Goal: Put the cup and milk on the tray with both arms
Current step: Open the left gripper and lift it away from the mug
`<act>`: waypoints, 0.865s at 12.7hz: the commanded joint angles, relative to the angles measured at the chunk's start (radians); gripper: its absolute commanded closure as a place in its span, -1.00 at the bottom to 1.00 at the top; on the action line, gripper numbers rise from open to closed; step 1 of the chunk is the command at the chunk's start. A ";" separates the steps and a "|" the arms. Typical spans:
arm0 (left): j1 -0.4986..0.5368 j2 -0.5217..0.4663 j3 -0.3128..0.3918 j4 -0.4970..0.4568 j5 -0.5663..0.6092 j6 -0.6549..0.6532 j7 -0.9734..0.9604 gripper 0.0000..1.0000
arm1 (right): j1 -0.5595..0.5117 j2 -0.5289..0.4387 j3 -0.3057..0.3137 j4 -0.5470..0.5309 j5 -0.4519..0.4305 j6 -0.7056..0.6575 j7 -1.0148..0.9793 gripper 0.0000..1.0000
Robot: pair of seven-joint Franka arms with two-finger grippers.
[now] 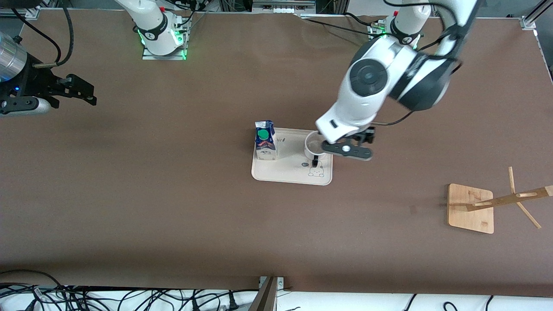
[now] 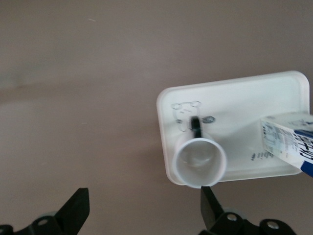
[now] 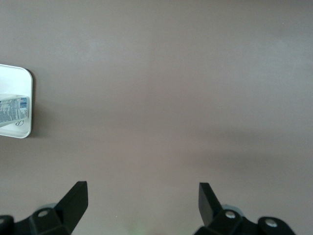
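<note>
Nearest the camera you have the wooden rack (image 1: 471, 208), toward the left arm's end of the table. The tray (image 1: 285, 175) lies mid-table, long axis along the table, bare table all round. The milk (image 1: 265, 140) stands upright on its right-arm end; the cup (image 1: 313, 147) stands upright at the other end, handle toward the camera. The left wrist view shows the left gripper (image 2: 142, 213) wide open, empty above the cup's corner. The right gripper (image 3: 142, 208) waits open, empty over bare table.

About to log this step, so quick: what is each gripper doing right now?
Left gripper: open, holding nothing, over the cup on the tray.
Right gripper: open, empty, waiting over bare table.
</note>
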 commanded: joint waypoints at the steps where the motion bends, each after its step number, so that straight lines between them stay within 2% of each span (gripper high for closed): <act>1: 0.099 -0.013 -0.001 0.146 -0.023 -0.177 0.033 -1.00 | -0.009 0.000 0.009 0.015 -0.009 -0.015 0.006 -1.00; 3: 0.169 -0.031 0.001 0.200 -0.014 -0.219 0.102 -1.00 | -0.009 0.000 0.009 0.016 -0.009 -0.013 0.007 -1.00; 5: 0.213 -0.055 0.011 0.203 -0.011 -0.248 0.118 -1.00 | -0.008 -0.001 0.012 0.016 -0.009 -0.013 0.007 -1.00; 8: 0.349 -0.071 0.007 0.202 -0.023 -0.293 0.127 -1.00 | -0.009 0.000 0.011 0.016 -0.009 -0.015 0.006 -1.00; 9: 0.403 -0.069 -0.001 0.200 -0.046 -0.294 0.144 -1.00 | -0.009 0.000 0.011 0.015 -0.009 -0.015 0.007 -1.00; 10: 0.434 -0.065 0.005 0.203 -0.116 -0.294 0.167 -1.00 | -0.009 0.000 0.011 0.015 -0.009 -0.016 0.006 -1.00; 11: 0.443 -0.068 0.008 0.205 -0.126 -0.314 0.168 -1.00 | -0.009 0.000 0.011 0.015 -0.009 -0.018 0.007 -1.00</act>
